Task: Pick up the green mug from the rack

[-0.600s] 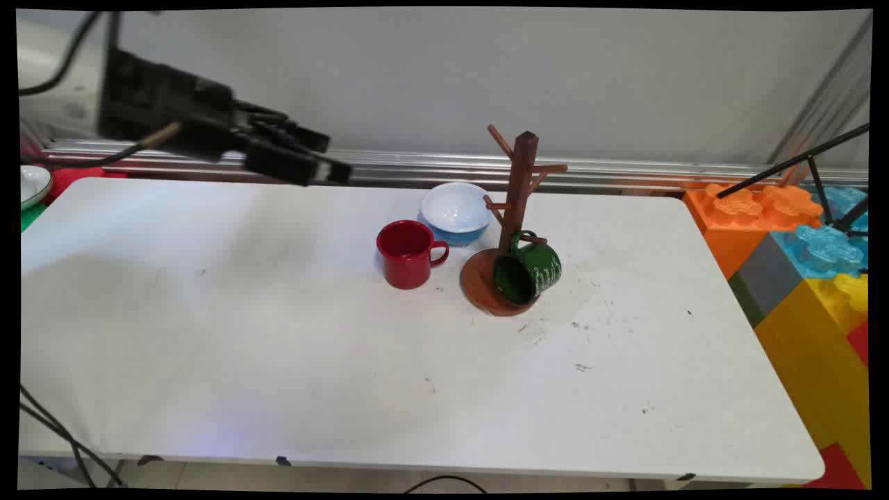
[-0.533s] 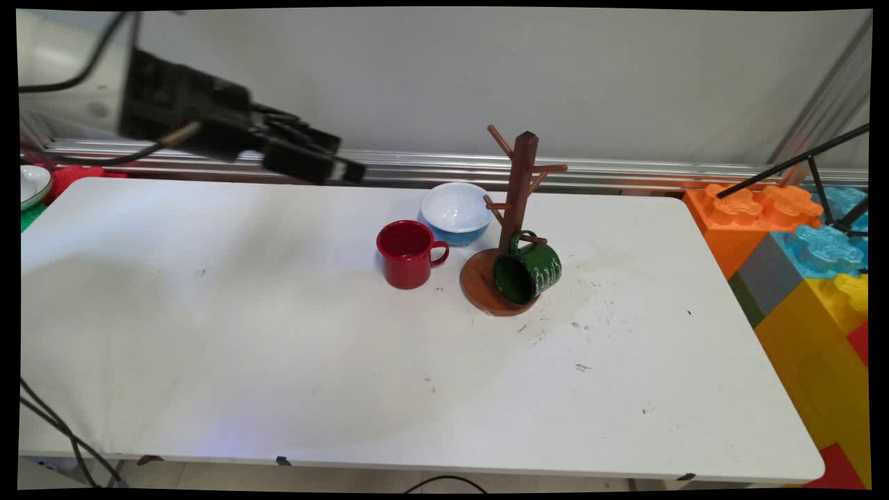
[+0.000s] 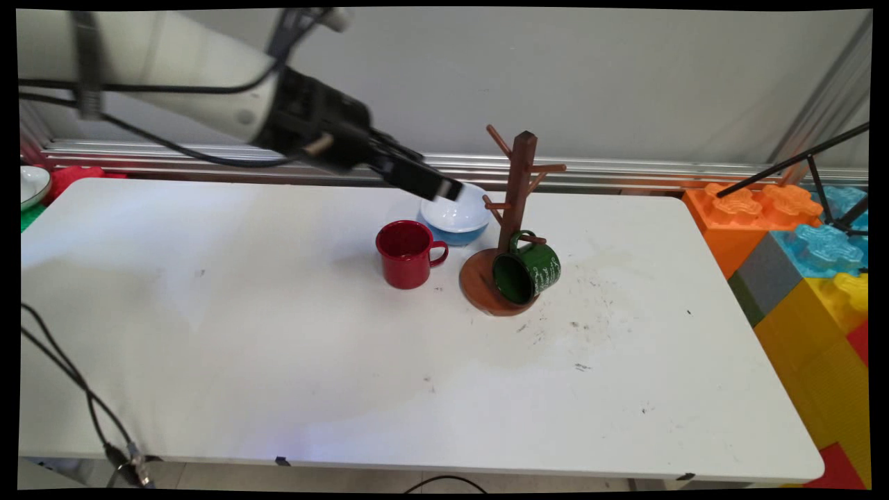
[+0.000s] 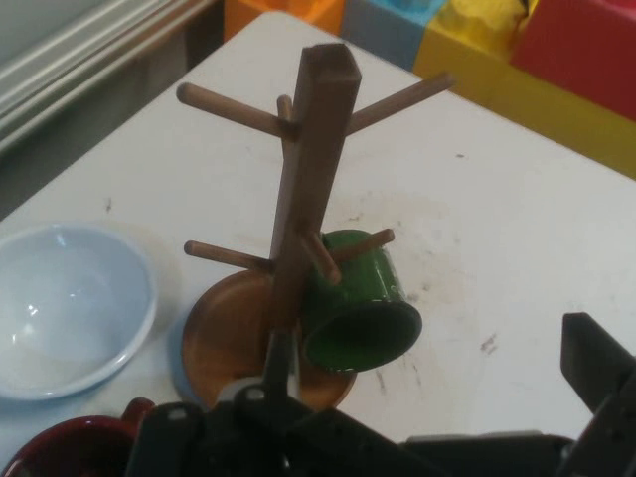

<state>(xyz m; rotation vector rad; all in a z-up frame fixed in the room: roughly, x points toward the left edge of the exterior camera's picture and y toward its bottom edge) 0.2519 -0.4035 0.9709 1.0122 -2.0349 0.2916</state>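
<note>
The gripper [image 3: 444, 187] has swung rightward since the earlier frames, from above the table's [image 3: 278, 333] left part to just over the blue bowl [image 3: 455, 212]; it is open; it holds nothing visible; ahead of it stands the wooden mug tree [image 4: 308, 209], long axis upright; a green mug [image 4: 353, 308] hangs from a low peg, mouth toward the hand camera; a red mug [image 3: 406, 253] stands below the gripper, handle toward the tree.
</note>
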